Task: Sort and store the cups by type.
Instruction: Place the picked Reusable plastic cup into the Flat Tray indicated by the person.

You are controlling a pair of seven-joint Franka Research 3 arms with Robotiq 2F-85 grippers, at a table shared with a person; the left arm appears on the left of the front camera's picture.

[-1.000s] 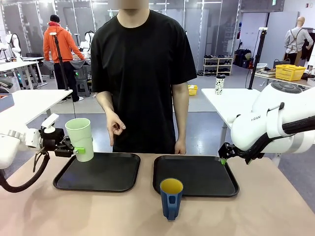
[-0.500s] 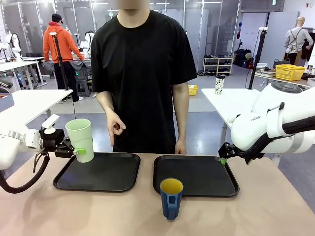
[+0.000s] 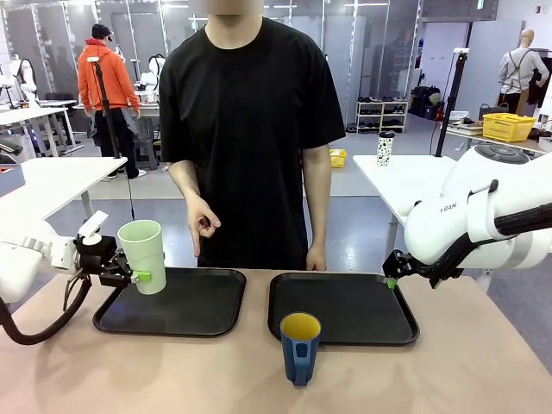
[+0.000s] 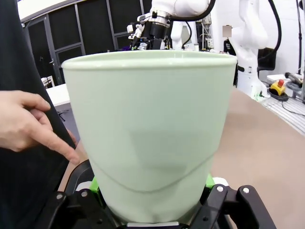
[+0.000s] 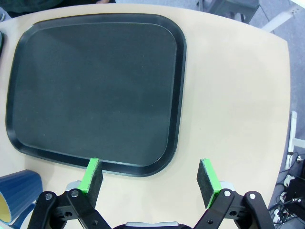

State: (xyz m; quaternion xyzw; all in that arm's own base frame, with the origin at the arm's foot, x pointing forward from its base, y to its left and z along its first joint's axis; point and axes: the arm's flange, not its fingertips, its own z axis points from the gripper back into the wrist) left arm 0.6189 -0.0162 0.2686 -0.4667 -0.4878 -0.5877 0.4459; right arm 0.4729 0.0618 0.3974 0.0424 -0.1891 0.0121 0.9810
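Pale green tumbler, slightly tilted, held aloft, dark blue yellow-lined mug upright on table

A beige table holds two black trays with raised rims and rounded corners, side by side with a narrow gap: the left tray and the right tray. A person in a black T-shirt stands at the far edge. Behind, a white black-speckled cup stands on a white table, near a yellow basket. Farther left stands a person in an orange jacket.
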